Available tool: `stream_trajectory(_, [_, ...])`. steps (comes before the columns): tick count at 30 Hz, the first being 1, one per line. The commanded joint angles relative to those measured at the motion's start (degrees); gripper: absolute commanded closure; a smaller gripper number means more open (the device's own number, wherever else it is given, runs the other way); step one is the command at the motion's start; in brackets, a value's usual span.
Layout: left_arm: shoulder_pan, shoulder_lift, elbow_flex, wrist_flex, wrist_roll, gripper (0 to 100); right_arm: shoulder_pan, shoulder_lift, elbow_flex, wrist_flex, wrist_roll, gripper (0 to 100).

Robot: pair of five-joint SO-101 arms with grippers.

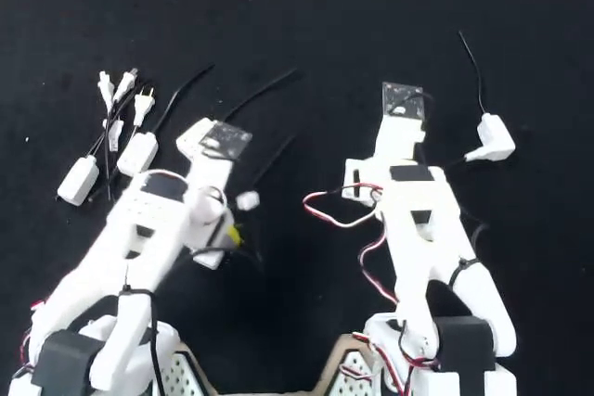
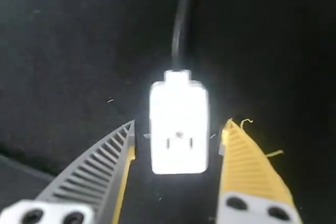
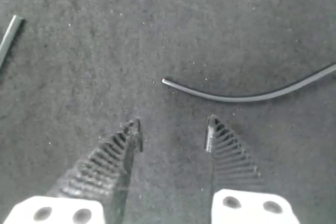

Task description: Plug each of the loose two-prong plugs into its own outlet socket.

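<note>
A white outlet socket [image 2: 178, 129] with two slots lies on the black mat, its black cable [image 2: 181, 19] running away from it. My left gripper [image 2: 179, 125] is open and straddles the socket, one finger on each side with small gaps. From above, that gripper [image 1: 218, 139] sits at centre left. My right gripper [image 3: 173, 127] is open over bare mat, just short of a thin black cable end [image 3: 236, 97]. In the high view the right gripper [image 1: 404, 99] is left of a white two-prong plug [image 1: 492, 139]. More sockets [image 1: 79, 178] and loose plugs [image 1: 141, 104] lie at the far left.
A black mat [image 1: 306, 25] covers the table. Black cables [image 1: 260, 95] run up from the left gripper. A small white piece [image 1: 248, 199] lies between the arms. Red and white wires [image 1: 334, 215] loop off the right arm.
</note>
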Motion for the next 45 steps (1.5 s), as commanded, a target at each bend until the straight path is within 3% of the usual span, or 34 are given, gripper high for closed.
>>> stream_trajectory(1, [-8.7,-1.8,-8.6,4.6,-0.5,74,1.1,-2.2,-0.7,-1.1,-0.4,81.5])
stream_trajectory(6, [-18.0,-0.9,-8.6,3.5,-6.7,74,1.1,-2.2,-0.7,-1.1,-0.4,81.5])
stream_trajectory(12, [-21.1,-0.6,0.3,-2.1,-12.7,74,1.2,-2.5,-0.7,-1.1,-0.4,81.5])
stream_trajectory(15, [-17.3,-1.0,3.5,-4.0,-11.6,74,1.4,-2.5,-1.5,-1.0,-0.3,81.5])
stream_trajectory(20, [-4.4,-1.1,3.2,-3.9,-4.7,74,4.6,-2.3,-2.1,-1.2,-0.5,81.5])
stream_trajectory(27, [10.9,-1.1,-6.3,2.4,2.2,74,9.9,-2.2,-1.6,-5.9,-0.6,81.5])
stream_trajectory(32, [17.6,-0.5,-9.0,0.7,3.5,74,12.0,-2.2,-1.8,-6.3,-0.7,81.5])
stream_trajectory(37, [18.9,-1.1,-9.5,-1.7,3.5,74,12.0,-2.2,-1.8,-6.2,-0.7,81.5])
stream_trajectory(45, [11.2,-0.8,-10.4,0.2,3.2,74,12.0,-2.2,-1.9,-6.2,-0.7,81.5])
